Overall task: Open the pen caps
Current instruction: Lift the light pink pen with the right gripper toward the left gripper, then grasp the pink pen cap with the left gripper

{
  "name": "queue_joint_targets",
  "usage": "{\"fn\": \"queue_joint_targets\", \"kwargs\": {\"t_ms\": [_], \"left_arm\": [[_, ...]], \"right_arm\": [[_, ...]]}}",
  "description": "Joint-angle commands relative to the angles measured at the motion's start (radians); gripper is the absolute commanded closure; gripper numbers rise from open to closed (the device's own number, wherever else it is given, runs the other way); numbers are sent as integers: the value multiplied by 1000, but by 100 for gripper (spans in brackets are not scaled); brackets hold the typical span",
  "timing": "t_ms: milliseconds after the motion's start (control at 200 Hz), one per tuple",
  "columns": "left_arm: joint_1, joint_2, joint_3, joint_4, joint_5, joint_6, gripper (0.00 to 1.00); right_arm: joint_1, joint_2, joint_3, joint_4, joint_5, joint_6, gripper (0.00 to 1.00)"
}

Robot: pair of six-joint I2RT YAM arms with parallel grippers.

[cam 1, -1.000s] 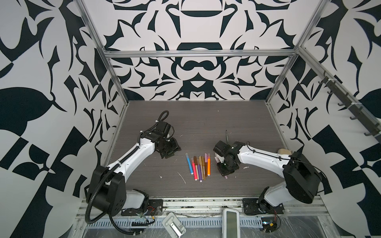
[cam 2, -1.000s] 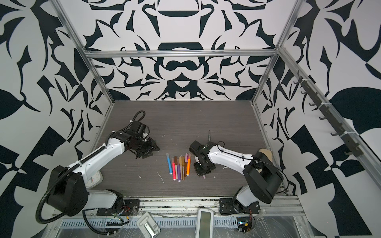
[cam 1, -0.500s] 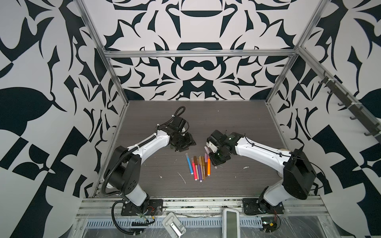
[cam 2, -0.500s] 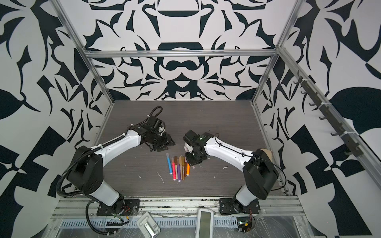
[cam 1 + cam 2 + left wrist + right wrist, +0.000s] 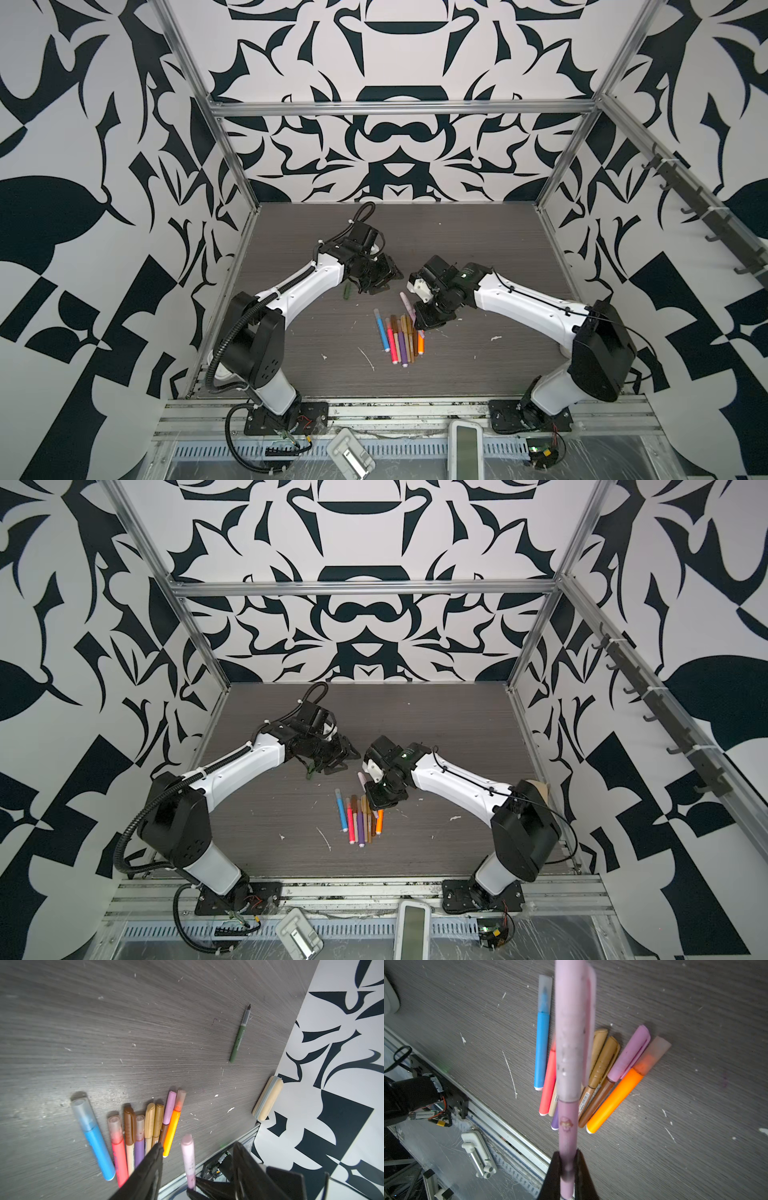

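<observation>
1. Right wrist view: the right gripper is clenched on the lower barrel of a light pink pen. The pen's translucent pink cap is on and sticks out well past the fingertips.
2. In both top views the right gripper hangs over the middle of the table. The held pen points toward 11 o'clock, at the left gripper, which is near it at about 10 o'clock.
3. In the left wrist view the left gripper's jaws are spread apart and grasp nothing. The capped end of the pink pen shows between the two fingers with a gap on each side. I cannot tell whether it has actually entered the jaws.
4. The other pens lie in a tight row on the table, at about 7 o'clock from the right gripper, and all are capped:
   - a blue pen at one end
   - a pink-red pen
   - a pen with a brown cap
   - a purple pen
   - two pens with gold caps
   - a pen with a pink cap
   - an orange pen with a peach cap at the other end
5. A dark green pen lies alone, well apart from the row, uncapped with its dark tip bare. A beige block rests against the patterned wall.
</observation>
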Motion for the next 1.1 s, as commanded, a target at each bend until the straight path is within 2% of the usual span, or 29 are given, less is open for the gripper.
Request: {"fn": "queue_joint_targets", "kwargs": {"t_ms": [0,345,480,530,615,735,880,985,1035,1095], "left_arm": [[-12,16,11,-30,23,-21,43],[-87,78,44,-29,8,-51,43],[-109,92,52,-32,-8,-54,48],[-109,89,46,-34,-18,-58,53],[-109,82,34,-29,-30,-63,67],[-109,79,37,-33,-31,-62,100],[-109,73,37,-46,-55,-64,100],[-110,67,35,-46,-72,-69,67],[-109,65,36,-46,-78,-71,61],[-109,69,41,-43,-76,-72,60]], "right_arm": [[-31,-39,20,50,-60,34,100],[-95,-35,24,113,-189,54,100],[-109,-41,23,94,-208,42,100],[-108,-46,21,82,-208,34,100],[-111,-60,11,66,-212,22,100],[-112,-90,-15,69,-217,21,100],[-112,-119,-38,70,-221,24,100],[-112,-138,-57,69,-229,28,100],[-111,-147,-63,68,-230,28,100],[-112,-156,-69,67,-232,27,100]]}}
